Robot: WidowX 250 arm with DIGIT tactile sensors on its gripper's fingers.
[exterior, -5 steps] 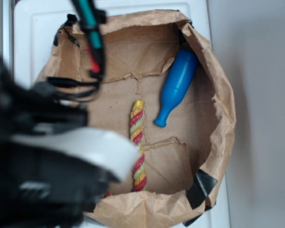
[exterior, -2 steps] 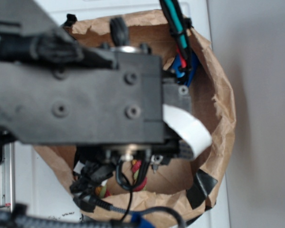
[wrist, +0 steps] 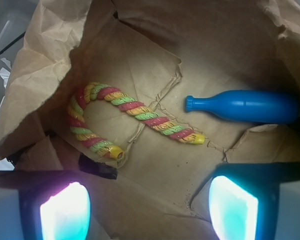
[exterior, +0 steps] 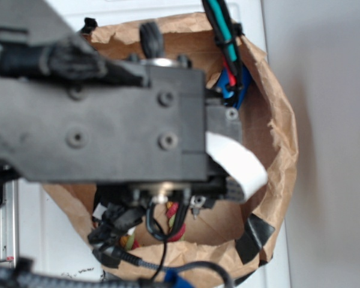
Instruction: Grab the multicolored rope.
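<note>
The multicolored rope [wrist: 125, 116] is lying bent like a hook on the floor of the brown paper bag [wrist: 45, 60], one yellow tip ending near the cap of the blue bottle [wrist: 245, 106] just beside it, and nothing is touching it yet. The pincer [wrist: 149, 205] is hanging above with its two fingers [wrist: 65, 210] spread wide and empty. Judging from this, the approach is underway but the descent onto the rope and the closing are still left.
</note>
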